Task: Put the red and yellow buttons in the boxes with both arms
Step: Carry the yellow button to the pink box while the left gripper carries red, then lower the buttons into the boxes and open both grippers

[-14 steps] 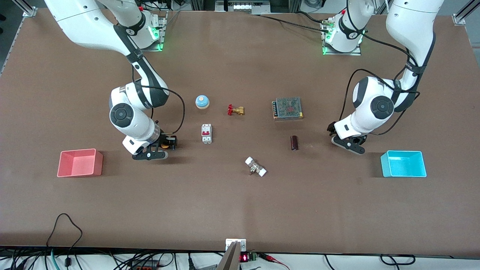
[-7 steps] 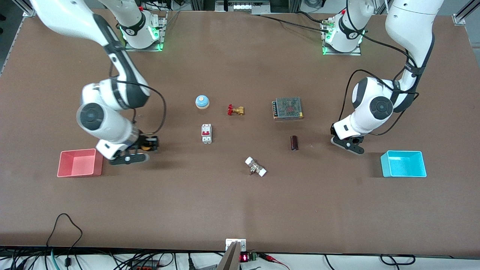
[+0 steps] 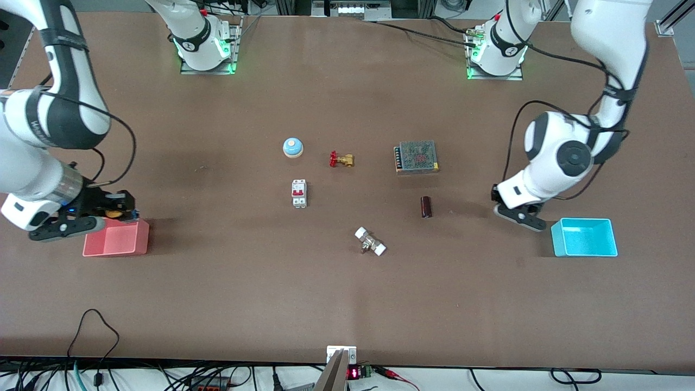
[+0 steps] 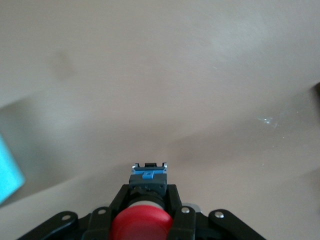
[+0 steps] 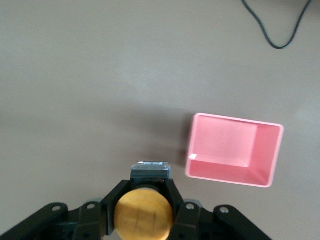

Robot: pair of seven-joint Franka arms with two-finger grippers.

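Note:
My right gripper [image 3: 120, 209] is shut on the yellow button [image 3: 113, 213] and holds it in the air at the rim of the pink-red tray [image 3: 142, 239]. The right wrist view shows the orange-yellow cap [image 5: 144, 216] between the fingers and the tray [image 5: 270, 150] close by, empty. My left gripper [image 3: 524, 219] is low over the table beside the cyan tray [image 3: 612, 239]. The left wrist view shows it shut on the red button [image 4: 141, 225], with a corner of the cyan tray [image 4: 7, 170] at the edge. The red button is hidden in the front view.
In the table's middle lie a blue-domed bell [image 3: 292, 147], a brass valve with a red handle [image 3: 341, 159], a metal mesh-topped box [image 3: 416, 157], a white circuit breaker [image 3: 299, 193], a dark cylinder [image 3: 426, 206] and a white-ended fitting [image 3: 370, 241].
My right arm has swung toward its end of the table, carrying the yellow button up to the pink-red tray. My left gripper has shifted a little toward the cyan tray.

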